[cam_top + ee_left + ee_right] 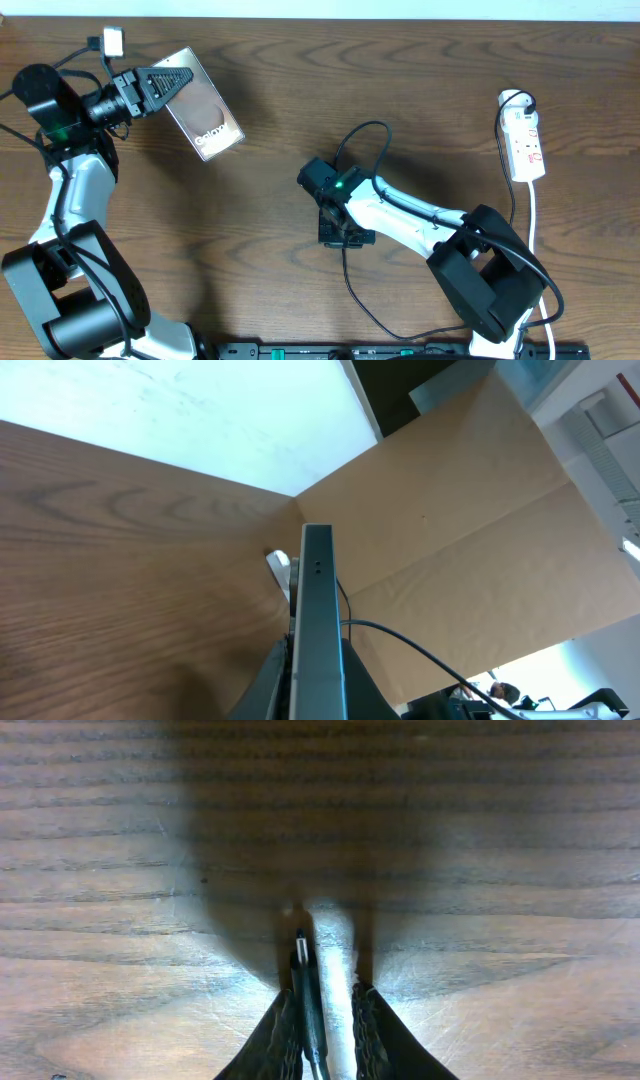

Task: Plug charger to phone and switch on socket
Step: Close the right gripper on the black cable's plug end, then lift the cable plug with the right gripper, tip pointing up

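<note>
My left claw (160, 85) clamps the stiff, slick phone (205, 115) far left, my right claw (326, 992) sits narrowly open around the charger (303, 970) in the middle of the table (300, 60), and I'd pinch its rigid plug tip, not the floppy cable.

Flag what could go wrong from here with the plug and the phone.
1. The charger plug lies against one finger of the right tool, with a gap on its other side; it may twist or slip as the jaws close.
2. The left tool pinches the phone by one end, tilted; pushing the plug in could pivot it.
</note>
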Robot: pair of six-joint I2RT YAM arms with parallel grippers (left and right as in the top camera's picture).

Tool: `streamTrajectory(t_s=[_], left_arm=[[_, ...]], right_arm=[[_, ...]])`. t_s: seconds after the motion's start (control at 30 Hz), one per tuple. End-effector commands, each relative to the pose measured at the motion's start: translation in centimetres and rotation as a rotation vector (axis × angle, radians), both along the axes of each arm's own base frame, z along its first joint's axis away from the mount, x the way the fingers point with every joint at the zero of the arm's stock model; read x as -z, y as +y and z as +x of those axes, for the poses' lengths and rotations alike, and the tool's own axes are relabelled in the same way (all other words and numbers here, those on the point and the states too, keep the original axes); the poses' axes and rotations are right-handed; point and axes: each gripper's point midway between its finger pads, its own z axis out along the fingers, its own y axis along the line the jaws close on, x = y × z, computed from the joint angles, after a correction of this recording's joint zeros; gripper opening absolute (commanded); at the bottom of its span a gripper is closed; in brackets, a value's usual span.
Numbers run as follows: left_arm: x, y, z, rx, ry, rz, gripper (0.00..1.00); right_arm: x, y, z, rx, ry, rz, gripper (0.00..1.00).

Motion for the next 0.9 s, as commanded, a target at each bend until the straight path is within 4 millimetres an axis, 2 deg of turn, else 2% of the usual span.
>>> streamTrajectory(t_s=[0.0, 0.23, 0.53, 0.63, 0.7, 0.8, 0.87], left_arm=[[-0.9, -0.3, -0.5, 0.025, -0.040, 0.018, 0.07], [-0.9, -0.3, -0.5, 0.025, -0.040, 0.018, 0.08], [-0.9, -0.3, -0.5, 0.025, -0.040, 0.018, 0.07], [-0.9, -0.3, -0.5, 0.025, -0.040, 0.018, 0.07], [-0.9, -0.3, -0.5, 0.025, -0.040, 0.018, 0.07], [-0.9, -0.3, -0.5, 0.025, -0.040, 0.018, 0.07], [-0.9, -0.3, -0.5, 0.025, -0.040, 0.018, 0.07]], right_arm=[[1.3, -0.3, -0.5, 0.004, 0.033, -0.019, 0.16], [1.2, -0.2, -0.7, 0.005, 0.043, -0.010, 0.01], [1.1, 0.5, -1.3, -0.009, 0.078, 0.031, 0.01], [0.7, 2.7, -2.1, -0.093, 0.128, 0.161, 0.01], [-0.1, 5.3, -2.6, -0.208, 0.157, 0.323, 0.01], [-3.5, 9.9, -3.9, -0.451, 0.193, 0.699, 0.01], [-6.0, 11.7, -4.7, -0.571, 0.195, 0.911, 0.01]])
